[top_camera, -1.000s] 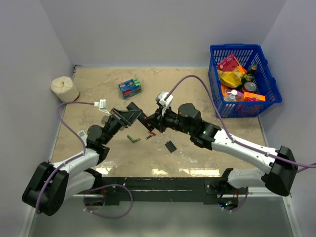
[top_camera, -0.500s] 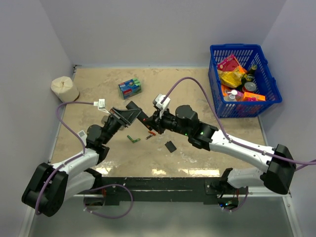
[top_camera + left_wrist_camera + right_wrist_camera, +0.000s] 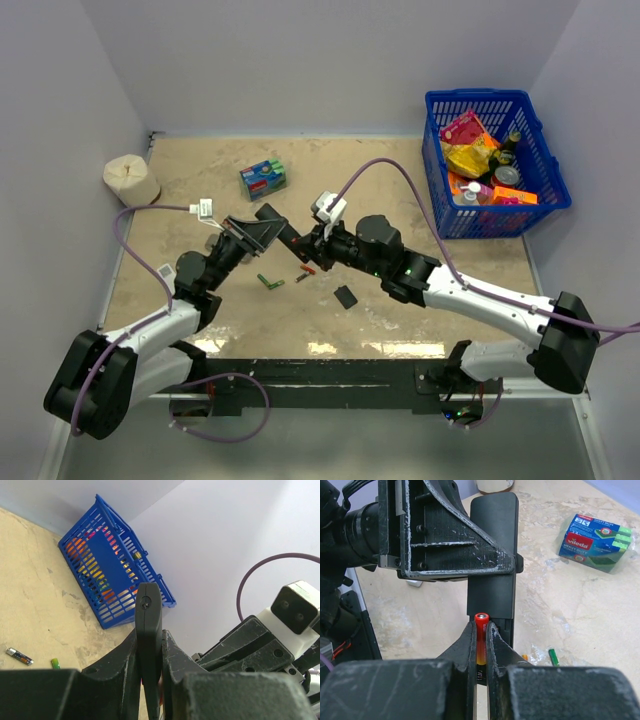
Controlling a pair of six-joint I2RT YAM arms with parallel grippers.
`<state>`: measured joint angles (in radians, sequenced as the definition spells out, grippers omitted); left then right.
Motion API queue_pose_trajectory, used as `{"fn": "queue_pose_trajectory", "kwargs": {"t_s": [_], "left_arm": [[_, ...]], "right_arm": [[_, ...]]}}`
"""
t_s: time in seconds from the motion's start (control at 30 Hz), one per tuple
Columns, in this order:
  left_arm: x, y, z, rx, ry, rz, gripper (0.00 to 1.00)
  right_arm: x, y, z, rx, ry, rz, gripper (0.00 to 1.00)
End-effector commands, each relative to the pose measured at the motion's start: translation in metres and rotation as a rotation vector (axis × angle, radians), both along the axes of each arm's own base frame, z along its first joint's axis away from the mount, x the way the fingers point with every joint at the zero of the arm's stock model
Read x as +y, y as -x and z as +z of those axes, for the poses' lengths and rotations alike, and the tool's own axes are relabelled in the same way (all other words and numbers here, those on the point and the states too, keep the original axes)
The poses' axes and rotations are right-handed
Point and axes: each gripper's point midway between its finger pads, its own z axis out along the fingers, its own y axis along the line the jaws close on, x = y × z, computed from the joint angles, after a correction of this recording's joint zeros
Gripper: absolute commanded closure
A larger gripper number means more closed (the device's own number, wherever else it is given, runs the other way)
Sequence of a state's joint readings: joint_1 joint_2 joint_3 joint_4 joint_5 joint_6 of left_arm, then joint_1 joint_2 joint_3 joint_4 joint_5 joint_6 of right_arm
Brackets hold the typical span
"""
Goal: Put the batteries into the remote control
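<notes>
**Orange-red cell held at the remote's lower end**

The left fingers (image 3: 149, 656) are clamped on the black remote control (image 3: 492, 555) and hold it raised above the bench (image 3: 190, 165). The right fingers (image 3: 480, 639) are pinched shut on an orange-red battery (image 3: 481, 624), right at the remote's lower end; contact cannot be made out. A blue-green packet (image 3: 595, 542) on the bench reads "vileda". A blue basket (image 3: 478, 96) at the far right holds yellow and pink packets, tins and a bottle. A green cell (image 3: 268, 281), a red cell (image 3: 302, 277) and the back cover (image 3: 345, 296) lie loose on the bench.
</notes>
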<state>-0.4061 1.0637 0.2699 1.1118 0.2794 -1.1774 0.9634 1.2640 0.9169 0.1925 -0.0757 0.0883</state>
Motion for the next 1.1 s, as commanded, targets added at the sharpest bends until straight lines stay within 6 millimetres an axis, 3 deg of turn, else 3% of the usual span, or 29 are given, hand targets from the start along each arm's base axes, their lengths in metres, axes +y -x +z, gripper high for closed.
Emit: {"fn": "queue_pose_trajectory", "kwargs": {"t_s": [0.0,0.67,1.07], "left_arm": [[0.006,0.0,0.042,-0.098,0.072,0.023,1.0],[0.012,0.003,0.053,-0.101,0.127,0.037,1.0],[0.011,0.008,0.054,-0.116,0.124,0.022,1.0]], "right_arm": [[0.004,0.004,0.002,-0.016,-0.018,0.034,1.0],[-0.009,0.007,-0.02,-0.008,0.092,0.029,0.9],[-0.007,0.008,-0.017,0.003,0.084,0.036,0.75]]}}
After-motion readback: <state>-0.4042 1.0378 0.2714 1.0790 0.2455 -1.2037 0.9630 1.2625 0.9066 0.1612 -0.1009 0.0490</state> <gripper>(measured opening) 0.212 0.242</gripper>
